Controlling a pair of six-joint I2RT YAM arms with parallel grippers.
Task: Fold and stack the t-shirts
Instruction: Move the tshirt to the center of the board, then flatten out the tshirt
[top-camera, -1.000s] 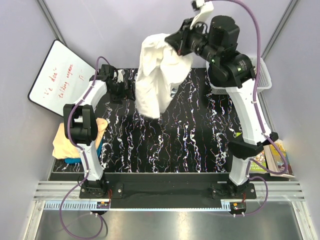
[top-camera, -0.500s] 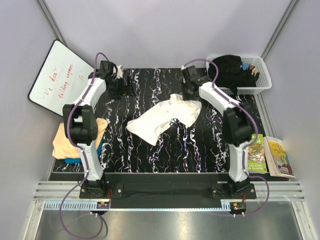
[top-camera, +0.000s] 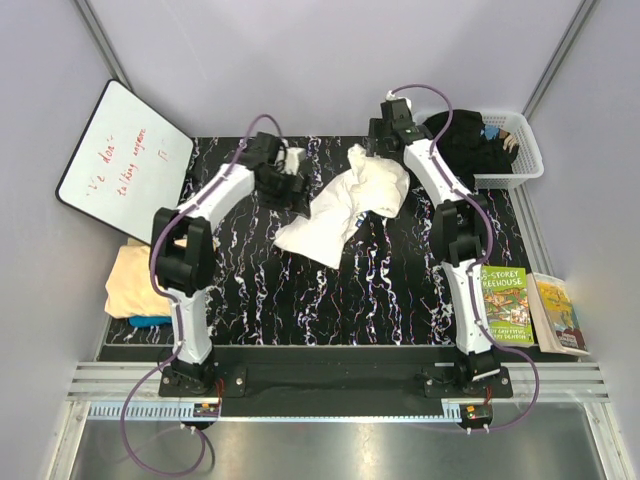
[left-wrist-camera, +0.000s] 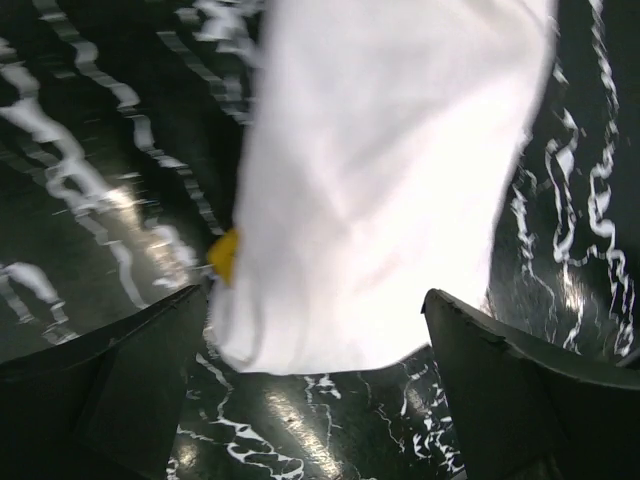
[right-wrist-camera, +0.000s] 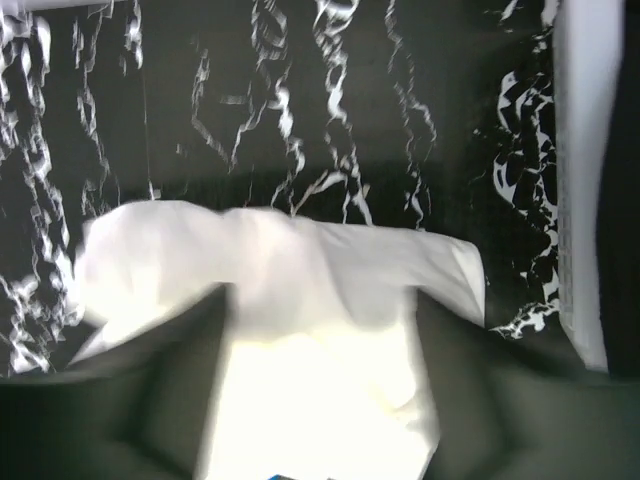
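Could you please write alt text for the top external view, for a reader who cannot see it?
A crumpled white cloth t-shirt lies on a black, white-veined table, with the left pincer at its left edge and the right pincer at its far right corner. A pale peach cloth shirt lies at the table's left edge.

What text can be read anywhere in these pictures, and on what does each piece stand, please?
"STOREY TREEHOUSE" on the green book; its first characters are unclear.
Red handwriting on the whiteboard: too small to read.
Cover text on the second book: too small to read.
A bit of blue print shows at the white t-shirt's edge.
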